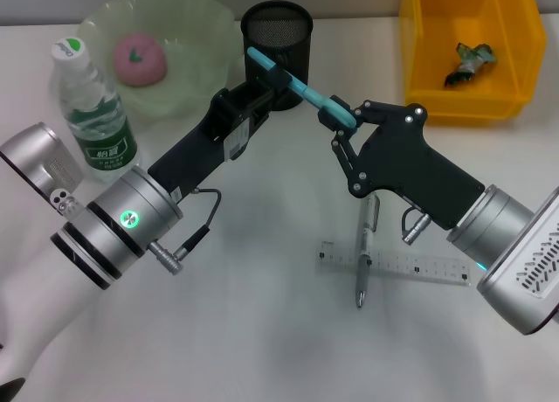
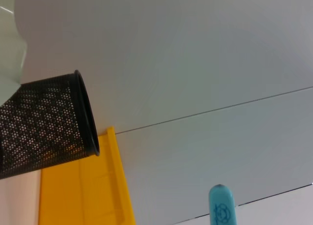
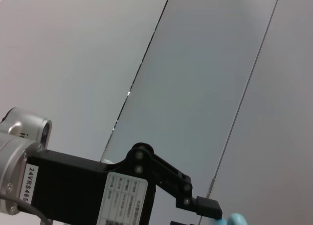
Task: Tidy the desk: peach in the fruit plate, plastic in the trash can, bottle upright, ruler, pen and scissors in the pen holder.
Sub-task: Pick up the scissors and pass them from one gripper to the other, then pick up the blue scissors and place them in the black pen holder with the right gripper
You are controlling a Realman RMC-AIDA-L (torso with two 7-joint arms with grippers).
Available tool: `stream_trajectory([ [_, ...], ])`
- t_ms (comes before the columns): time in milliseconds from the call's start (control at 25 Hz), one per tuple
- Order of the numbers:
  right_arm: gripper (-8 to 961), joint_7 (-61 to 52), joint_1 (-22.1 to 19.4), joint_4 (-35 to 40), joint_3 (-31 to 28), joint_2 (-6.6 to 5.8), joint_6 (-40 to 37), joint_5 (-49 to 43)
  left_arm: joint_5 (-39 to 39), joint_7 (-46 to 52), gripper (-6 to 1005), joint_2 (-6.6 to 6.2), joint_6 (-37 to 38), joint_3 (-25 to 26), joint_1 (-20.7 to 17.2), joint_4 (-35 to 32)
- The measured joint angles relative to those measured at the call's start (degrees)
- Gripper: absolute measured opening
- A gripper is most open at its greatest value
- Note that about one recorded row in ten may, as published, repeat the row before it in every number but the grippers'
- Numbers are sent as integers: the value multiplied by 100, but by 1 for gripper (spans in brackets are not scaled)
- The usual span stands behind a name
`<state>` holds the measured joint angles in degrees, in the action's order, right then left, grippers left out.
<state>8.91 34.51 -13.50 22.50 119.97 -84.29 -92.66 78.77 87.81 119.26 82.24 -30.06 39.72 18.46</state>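
Both arms reach inward and meet above the middle of the table (image 1: 262, 332), each gripper clamped on 1 end of the blue scissors (image 1: 301, 89). The left gripper (image 1: 262, 67) stretches diagonally from the lower left, its fingers closed on the scissors' far end, just in front of the black mesh pen holder (image 1: 277, 28). The right gripper (image 1: 339, 118) angles in from the lower right and pinches the near end, so the scissors hang tilted in the air between the 2, above the table.

Open table lies below and in front of the arms. There the pen (image 1: 366, 249) lies across the clear ruler (image 1: 393, 263), beneath the right arm. At the far left the bottle (image 1: 91, 100) stands upright beside the green fruit plate (image 1: 188, 48), which holds the peach (image 1: 140, 58). The yellow trash can (image 1: 419, 61) sits far right with the plastic (image 1: 469, 61) inside.
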Motion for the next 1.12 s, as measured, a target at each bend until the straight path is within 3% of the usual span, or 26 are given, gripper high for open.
stream_trajectory([
  [400,76,-24,-33,12,-103,-1,-33,43,-2,-139,193,0,67,40,-58,-53],
  [560,78,-356,-55,83,-321,-11,-104,37,7,-537,330,0,158,11,-143,-196],
  [640,79,-966,-60,273,-337,-34,-222,20,108,-808,399,-1,172,14,-255,-390],
  [800,81,-3347,-20,1345,-146,-67,-360,1,442,-1188,498,0,148,31,-365,-740],
  [960,83,-5968,29,2778,385,-85,-117,-5,632,-2010,597,0,191,25,-508,-866],
  [1120,85,-7503,121,3726,1077,-183,439,-8,703,-2656,669,-2,217,18,-642,-950],
])
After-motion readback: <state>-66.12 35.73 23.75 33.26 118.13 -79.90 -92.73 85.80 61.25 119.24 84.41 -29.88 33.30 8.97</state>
